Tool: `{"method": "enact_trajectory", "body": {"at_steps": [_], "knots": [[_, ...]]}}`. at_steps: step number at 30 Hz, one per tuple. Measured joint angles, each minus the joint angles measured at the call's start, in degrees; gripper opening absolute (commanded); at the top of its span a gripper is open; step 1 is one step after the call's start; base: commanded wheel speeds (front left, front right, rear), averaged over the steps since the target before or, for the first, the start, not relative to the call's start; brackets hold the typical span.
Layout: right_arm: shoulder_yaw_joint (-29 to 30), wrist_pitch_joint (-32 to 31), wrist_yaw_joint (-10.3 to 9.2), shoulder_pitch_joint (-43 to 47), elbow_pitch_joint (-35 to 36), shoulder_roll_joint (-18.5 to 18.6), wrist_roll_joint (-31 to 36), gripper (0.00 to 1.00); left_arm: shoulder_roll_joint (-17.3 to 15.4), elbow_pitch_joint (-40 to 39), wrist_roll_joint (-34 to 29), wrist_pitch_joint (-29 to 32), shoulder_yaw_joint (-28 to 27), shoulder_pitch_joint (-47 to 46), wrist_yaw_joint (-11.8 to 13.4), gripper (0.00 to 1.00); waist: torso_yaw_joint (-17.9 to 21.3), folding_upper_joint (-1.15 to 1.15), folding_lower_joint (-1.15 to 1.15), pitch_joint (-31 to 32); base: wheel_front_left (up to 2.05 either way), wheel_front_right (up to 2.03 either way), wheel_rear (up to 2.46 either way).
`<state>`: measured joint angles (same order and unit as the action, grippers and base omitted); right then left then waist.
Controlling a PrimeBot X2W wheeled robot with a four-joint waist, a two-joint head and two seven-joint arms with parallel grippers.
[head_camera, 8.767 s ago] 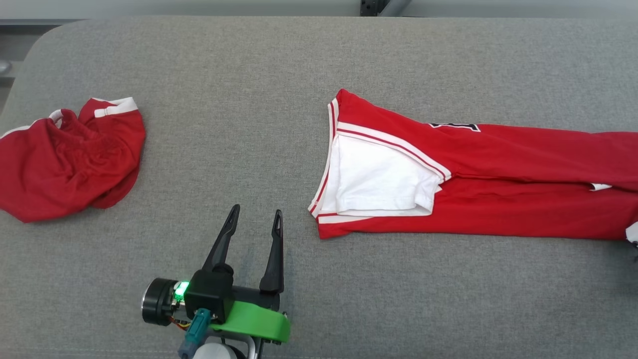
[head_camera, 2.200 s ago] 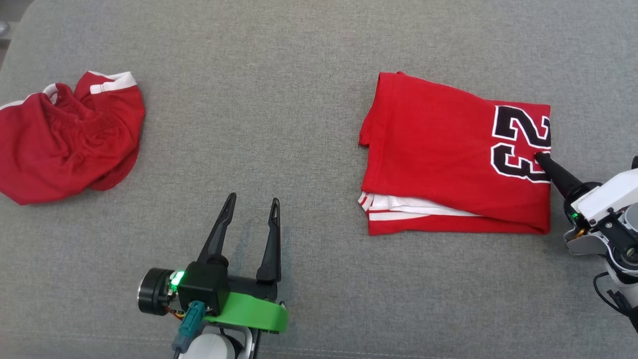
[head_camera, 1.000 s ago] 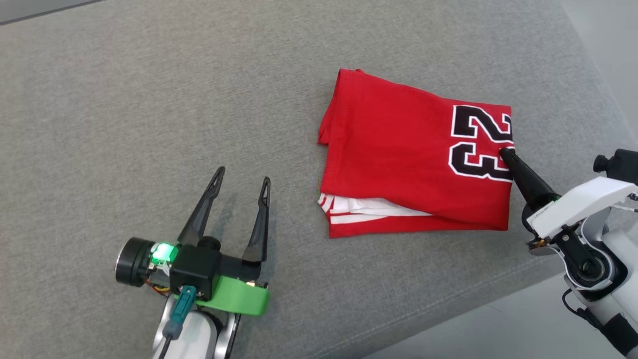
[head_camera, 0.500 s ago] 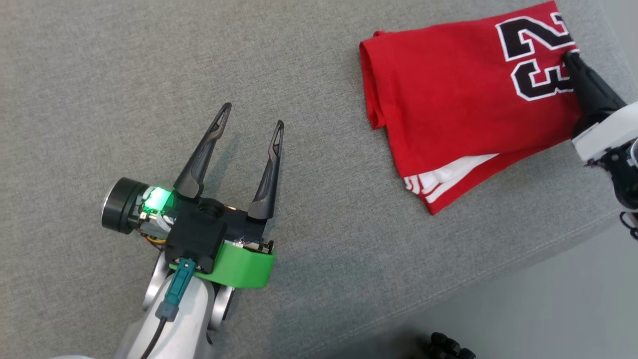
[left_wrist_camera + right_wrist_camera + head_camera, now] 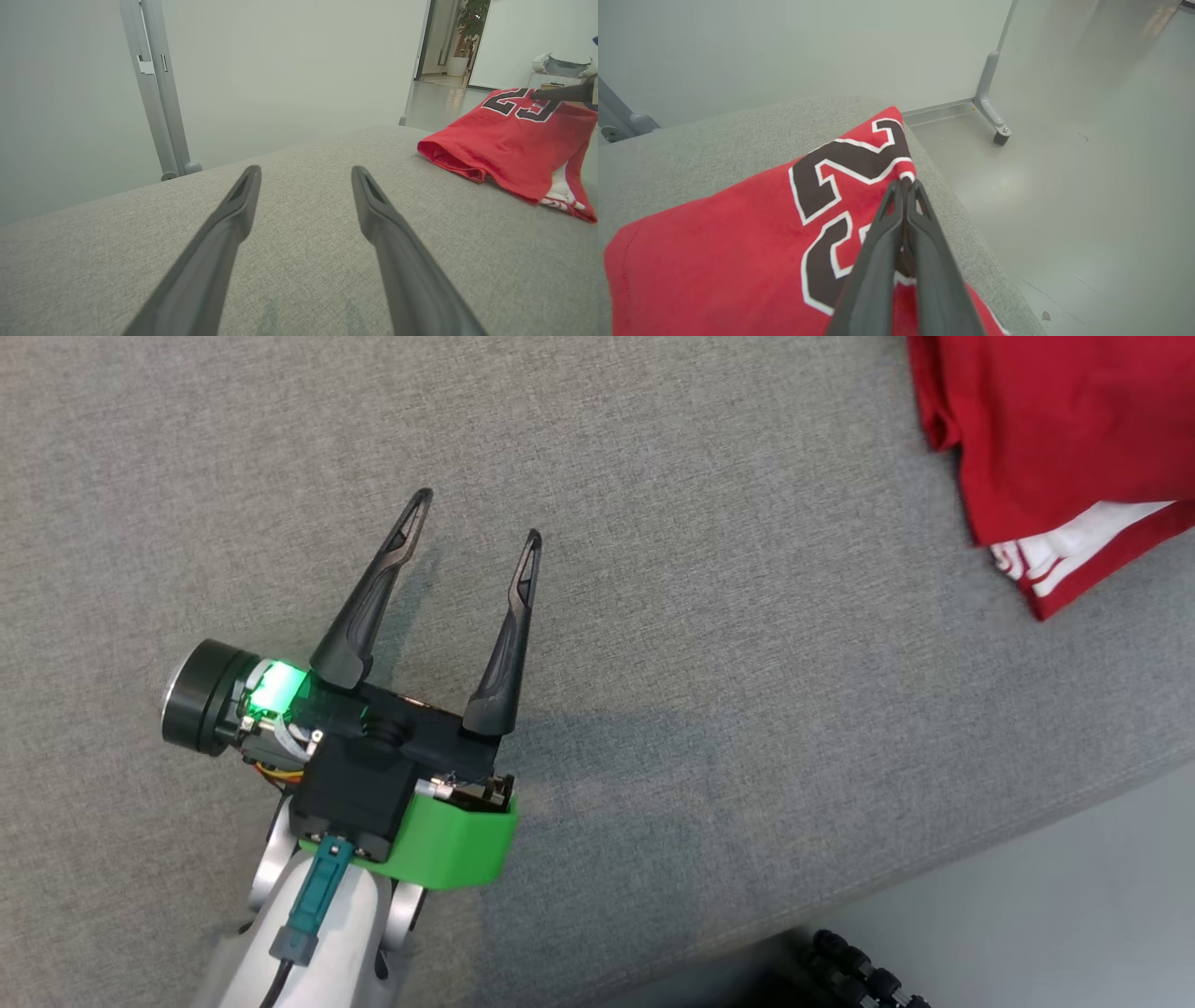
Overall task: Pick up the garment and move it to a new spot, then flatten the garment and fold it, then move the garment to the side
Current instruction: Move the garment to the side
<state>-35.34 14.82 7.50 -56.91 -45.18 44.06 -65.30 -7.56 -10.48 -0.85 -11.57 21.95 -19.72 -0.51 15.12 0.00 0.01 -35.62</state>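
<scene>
Folded jersey (image 5: 1055, 439) at right end of couch (image 5: 709, 709), near its edge: light, limp, layers likely to slide apart; right gripper (image 5: 904, 183) pressed together, pinching the numbered edge; left gripper (image 5: 477, 515) spread over bare cushion.

That garment (image 5: 1046, 429) was red, numerals (image 5: 840, 172) black edged white, stripes (image 5: 1036, 574) white; under the garment, cushion (image 5: 700, 616) flecked grey; left gripper (image 5: 478, 518) dark, bracket (image 5: 457, 840) green.
</scene>
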Motion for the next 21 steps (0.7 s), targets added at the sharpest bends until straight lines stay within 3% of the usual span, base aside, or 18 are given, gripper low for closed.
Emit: {"method": "enact_trajectory", "body": {"at_steps": [5, 6, 7, 13, 21], "knots": [[3.1, 0.2, 0.0, -1.6, -4.7, -1.0, 1.4, 0.0, -0.6, -1.3, -0.2, 0.9, 0.0, 0.0, 0.1, 1.0, -0.9, 0.0, 0.0, -0.8, 0.0, 0.0, 0.0], [4.3, 0.2, 0.0, -1.9, -6.2, -1.7, 1.4, 0.42, -0.6, -1.5, -0.2, 0.9, 0.1, 0.0, 0.1, 1.0, -1.1, 0.0, 0.0, -0.9, 0.0, 0.0, 0.0], [5.2, 0.2, 0.0, -2.2, -7.2, -2.2, 1.9, 1.0, -0.6, -1.6, -0.2, 1.0, 0.2, 0.0, 0.1, 1.0, -1.2, 0.0, 0.0, -0.9, 0.0, 0.0, 0.0], [11.4, 0.2, 0.0, -1.9, -7.5, -5.2, 10.2, 1.0, -0.3, 0.2, 0.6, 0.6, 0.2, 0.2, 1.0, 1.0, -1.7, 0.0, 0.0, 0.9, 0.0, 0.0, 0.0], [18.0, 0.2, 0.0, 8.8, 4.1, -9.9, 23.5, 1.0, 1.1, 4.4, 4.6, -1.7, -1.6, 4.6, 3.3, 1.0, -3.3, 0.0, 0.0, 6.9, 0.0, 0.0, 0.0]]}}
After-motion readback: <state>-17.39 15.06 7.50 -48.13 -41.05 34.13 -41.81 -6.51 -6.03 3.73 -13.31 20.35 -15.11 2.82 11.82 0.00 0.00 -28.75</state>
